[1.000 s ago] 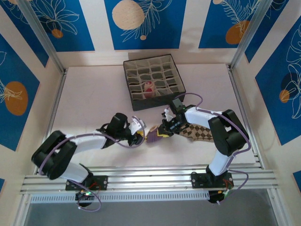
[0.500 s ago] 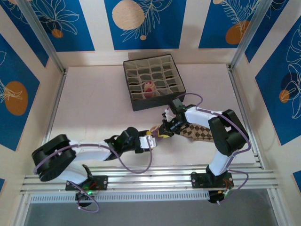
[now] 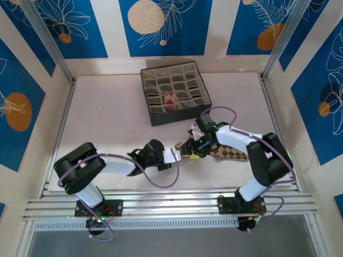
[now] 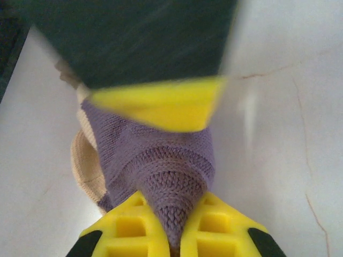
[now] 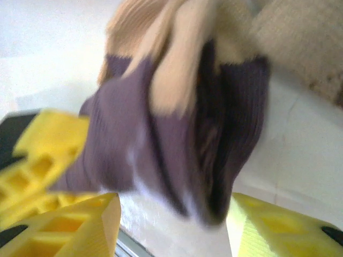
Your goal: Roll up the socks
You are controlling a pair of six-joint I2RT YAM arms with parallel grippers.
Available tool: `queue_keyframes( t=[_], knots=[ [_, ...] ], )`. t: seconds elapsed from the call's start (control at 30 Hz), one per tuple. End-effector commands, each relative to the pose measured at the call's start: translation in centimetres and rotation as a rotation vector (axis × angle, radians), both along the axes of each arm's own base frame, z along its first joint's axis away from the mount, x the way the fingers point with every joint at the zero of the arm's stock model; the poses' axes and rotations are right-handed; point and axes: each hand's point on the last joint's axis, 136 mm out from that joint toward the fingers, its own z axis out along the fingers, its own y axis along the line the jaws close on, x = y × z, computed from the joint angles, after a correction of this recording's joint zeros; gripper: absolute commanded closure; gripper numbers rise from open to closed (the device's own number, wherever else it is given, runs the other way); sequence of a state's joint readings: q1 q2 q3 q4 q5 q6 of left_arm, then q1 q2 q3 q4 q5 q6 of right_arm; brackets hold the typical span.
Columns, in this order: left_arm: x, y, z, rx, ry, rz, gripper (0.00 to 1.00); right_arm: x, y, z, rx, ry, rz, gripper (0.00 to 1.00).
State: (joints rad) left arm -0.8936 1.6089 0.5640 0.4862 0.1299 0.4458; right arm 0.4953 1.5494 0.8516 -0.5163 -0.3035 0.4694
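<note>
The dark purple sock (image 4: 161, 155) with a beige toe (image 4: 83, 166) lies bunched on the table between both grippers (image 3: 182, 150). My left gripper (image 4: 174, 235) is shut on a pinched fold of the sock's purple fabric; from above it sits at the sock's left side (image 3: 174, 155). My right gripper (image 5: 177, 225) stands open, its yellow fingers (image 5: 96, 225) either side of the sock (image 5: 177, 144) without pinching it; from above it is at the sock's right (image 3: 194, 148). The diamond-patterned sock (image 3: 230, 152) lies flat under the right arm. The beige sock with a maroon toe (image 3: 170, 100) sits in the box.
A grey fabric compartment box (image 3: 177, 116) stands at the back centre, just beyond the grippers. Metal rails run along the table's left and right sides and the near edge (image 3: 171, 202).
My left gripper has moved right to the purple sock and shut on it. The right gripper, shut on the sock before, has opened and let it go.
</note>
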Motion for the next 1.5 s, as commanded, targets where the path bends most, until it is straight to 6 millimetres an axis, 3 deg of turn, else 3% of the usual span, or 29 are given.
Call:
queue_keyframes(
  t=[0.0, 0.1, 0.3, 0.5, 0.67, 1.0, 1.47],
  knots=[
    [-2.0, 1.0, -0.7, -0.032, 0.281, -0.014, 1.0, 0.6, -0.7, 2.6, 0.019, -0.153, 0.035, 0.44],
    [-2.4, 1.7, -0.7, -0.064, 0.421, -0.008, 1.0, 1.7, -1.2, 3.8, 0.024, -0.28, 0.043, 0.44],
    [-3.1, 2.7, -0.8, -0.101, 0.722, -0.008, 1.0, 2.2, 0.2, 6.6, 0.028, -0.536, 0.145, 0.43],
    [-2.3, 3.6, -1.0, -0.154, 0.881, 0.054, 1.0, -0.1, 1.8, 7.1, -0.102, -0.92, 0.5, 0.42],
    [-2.0, 4.0, -2.2, -0.125, 1.006, 0.098, 1.0, -2.5, 3.6, 6.0, -0.225, -1.294, 0.837, 0.32],
    [-2.3, 4.1, -2.8, -0.122, 1.155, 0.117, 1.0, -0.5, 4.5, 4.6, -0.462, -1.423, 1.088, 0.3],
    [-1.7, 3.9, -2.0, -0.176, 1.235, 0.12, 1.0, -0.4, 5.6, -1.1, -0.415, -1.21, 1.351, 0.33]
  ],
)
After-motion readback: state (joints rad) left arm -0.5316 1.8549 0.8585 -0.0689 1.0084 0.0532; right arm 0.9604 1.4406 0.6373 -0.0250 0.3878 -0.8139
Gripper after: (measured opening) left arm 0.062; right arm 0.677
